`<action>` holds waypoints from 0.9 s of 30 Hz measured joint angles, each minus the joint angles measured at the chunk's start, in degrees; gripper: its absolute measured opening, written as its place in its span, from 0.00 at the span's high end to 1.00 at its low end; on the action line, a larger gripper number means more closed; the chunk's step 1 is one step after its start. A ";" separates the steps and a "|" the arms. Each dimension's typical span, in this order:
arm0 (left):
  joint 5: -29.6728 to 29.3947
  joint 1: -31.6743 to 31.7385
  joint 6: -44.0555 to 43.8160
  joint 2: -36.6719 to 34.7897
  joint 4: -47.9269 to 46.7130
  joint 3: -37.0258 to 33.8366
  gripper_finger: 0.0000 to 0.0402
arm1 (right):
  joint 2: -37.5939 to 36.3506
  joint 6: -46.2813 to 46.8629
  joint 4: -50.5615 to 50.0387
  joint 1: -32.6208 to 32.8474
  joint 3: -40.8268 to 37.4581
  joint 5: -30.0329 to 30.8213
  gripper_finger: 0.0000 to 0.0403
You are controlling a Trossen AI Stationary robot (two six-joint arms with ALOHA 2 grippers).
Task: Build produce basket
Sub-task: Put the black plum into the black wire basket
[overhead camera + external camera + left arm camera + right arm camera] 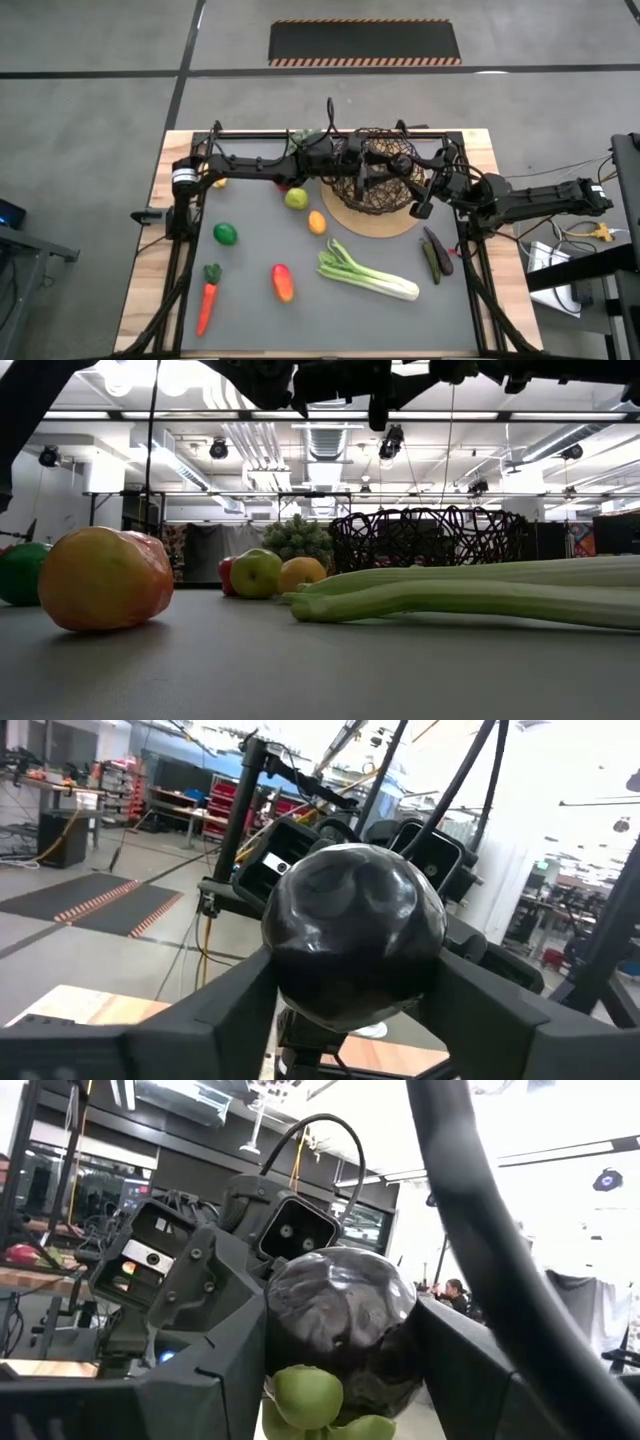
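Both tools meet above the wire mesh basket [375, 183], which sits on a tan round mat [385, 222] at the far middle of the counter [330, 310]. Between them is one dark purple piece with a green stem, likely a toy eggplant [352, 942]. Each wrist view shows it wedged between that arm's own fingers, so the left tool [350, 1010] and the right tool [335, 1380] both appear to be clasping it in a hand-over.

The main risk is timing. If one tool lets go before the other has a firm hold, the rounded, glossy piece can slip out. It might drop into the basket, which would be harmless, or strike the rim and roll off across the counter. If both pull while clamped, the piece could twist or pop free sideways. The two wrists are crowded close together, so a small misjudged move could knock one arm against the other or nudge the basket off its mat.

The other produce lies on the counter outside the basket: the celery-like stalk [366, 273], carrot [206, 303], a lime-green fruit [225, 234], a yellow-green apple [296, 198], an orange piece [317, 222], a red-orange fruit [283, 282], and dark pods [436, 255] on the right.
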 joint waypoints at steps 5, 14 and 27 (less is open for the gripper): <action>3.07 0.49 0.25 -1.24 -4.05 -0.08 0.24 | -0.11 2.63 -1.34 0.00 0.13 0.45 0.49; 2.26 -0.64 15.43 -15.09 -25.41 -4.77 0.15 | 4.09 17.45 -42.06 -0.15 20.07 8.77 0.49; -11.99 -9.09 19.15 -37.01 -17.40 -29.35 0.15 | 31.42 26.99 -97.04 -13.05 57.58 -2.27 0.49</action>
